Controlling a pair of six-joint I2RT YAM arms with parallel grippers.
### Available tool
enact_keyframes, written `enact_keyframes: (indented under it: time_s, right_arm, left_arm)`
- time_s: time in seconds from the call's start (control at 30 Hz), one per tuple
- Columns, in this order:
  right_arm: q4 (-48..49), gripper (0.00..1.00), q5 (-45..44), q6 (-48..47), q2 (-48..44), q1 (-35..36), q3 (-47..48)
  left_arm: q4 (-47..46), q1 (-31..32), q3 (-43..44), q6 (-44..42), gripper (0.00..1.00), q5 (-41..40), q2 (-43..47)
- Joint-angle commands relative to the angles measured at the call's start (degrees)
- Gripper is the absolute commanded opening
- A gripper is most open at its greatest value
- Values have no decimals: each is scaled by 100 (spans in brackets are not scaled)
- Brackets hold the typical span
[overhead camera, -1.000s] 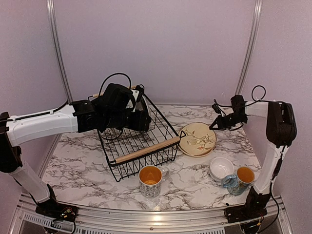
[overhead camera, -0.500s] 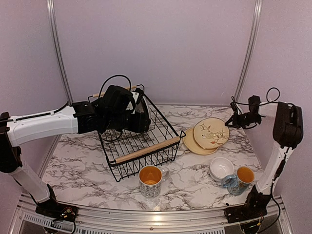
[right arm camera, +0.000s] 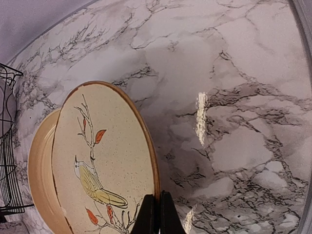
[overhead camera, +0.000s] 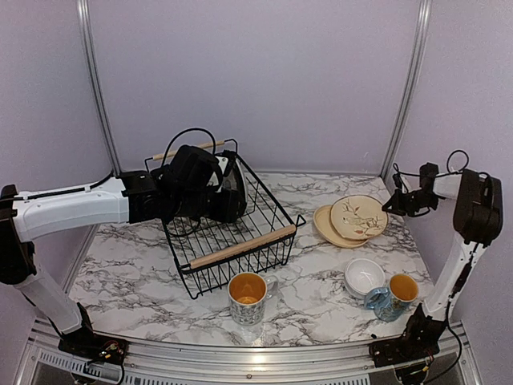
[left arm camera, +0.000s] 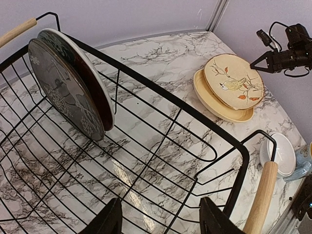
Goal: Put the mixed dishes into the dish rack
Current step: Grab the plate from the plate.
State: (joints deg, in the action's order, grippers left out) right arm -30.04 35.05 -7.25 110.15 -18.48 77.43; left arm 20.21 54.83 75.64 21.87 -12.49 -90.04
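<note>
Right arm's folded up tall at the table's right edge. The right gripper point(right arm camera: 157, 213) is pinched shut on the rim of the bird plate point(right arm camera: 102, 165), tipping it up off a tan plate point(right arm camera: 40, 161) underneath. Left arm reaches over the rack point(overhead camera: 240, 249), left gripper point(left arm camera: 163, 222) fingers wide, holding nothing. A grey plate point(left arm camera: 63, 95) stands on edge at the rack's far end, a second plate point(left arm camera: 96, 78) right behind it.

dish rack point(overhead camera: 240, 247) mid free, grey plate point(left arm camera: 63, 92) upright at 1 end
</note>
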Motion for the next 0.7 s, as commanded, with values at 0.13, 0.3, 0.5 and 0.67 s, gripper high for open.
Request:
enact_keyframes:
  time_s: [0.13,0.3,0.5,0.67]
  right_arm:
    - [52,3,-270,9,346,20,-22]
    - [-22,8,444,-18,412,20,-34]
    - [-177,22,1154,-14,622,20,1]
    - [-169,16,1276,-20,653,20,31]
  left_arm:
    - [-122,28,-204,-33,56,21,175]
    - [-143,28,-207,-50,56,19,180]
    - [-139,28,-199,-51,56,40,162]
    - [-116,28,-192,-47,56,38,153]
